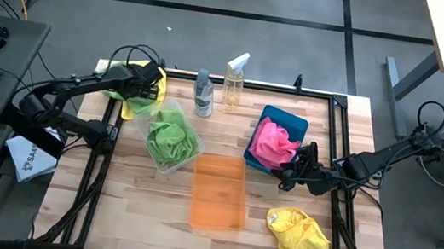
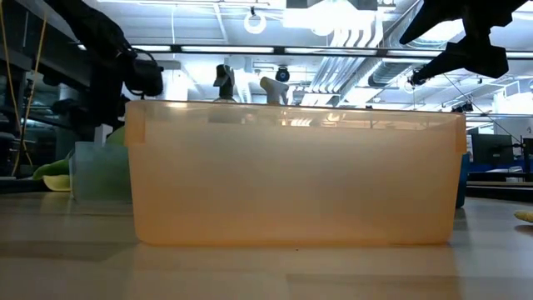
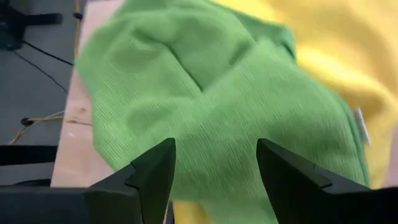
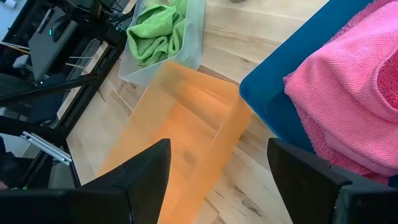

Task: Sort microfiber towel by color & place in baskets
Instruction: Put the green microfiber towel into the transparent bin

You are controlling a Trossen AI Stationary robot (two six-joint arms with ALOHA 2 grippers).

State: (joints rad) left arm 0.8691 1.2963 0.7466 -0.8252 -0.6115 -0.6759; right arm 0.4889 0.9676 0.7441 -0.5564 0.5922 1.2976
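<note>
A lime green towel (image 3: 211, 81) lies on a yellow towel (image 3: 336, 37) at the table's far left corner. My left gripper (image 3: 214, 149) hovers open just over the green towel (image 1: 116, 90). The clear basket (image 1: 193, 151) holds another green towel (image 1: 169, 135). The teal basket (image 1: 290, 119) holds a pink towel (image 1: 273, 142). The orange basket (image 1: 219, 191) stands in the middle of the table. A second yellow towel (image 1: 303, 238) lies near the right near corner. My right gripper (image 1: 286, 174) is open, in the air by the teal basket's near end (image 4: 273, 99).
A grey bottle (image 1: 203, 94) and a clear spray bottle (image 1: 234, 81) stand at the far edge between the left towels and the teal basket. Black frame rails (image 1: 100, 169) run along the table's sides. Bare wood (image 1: 134, 207) shows on the near left.
</note>
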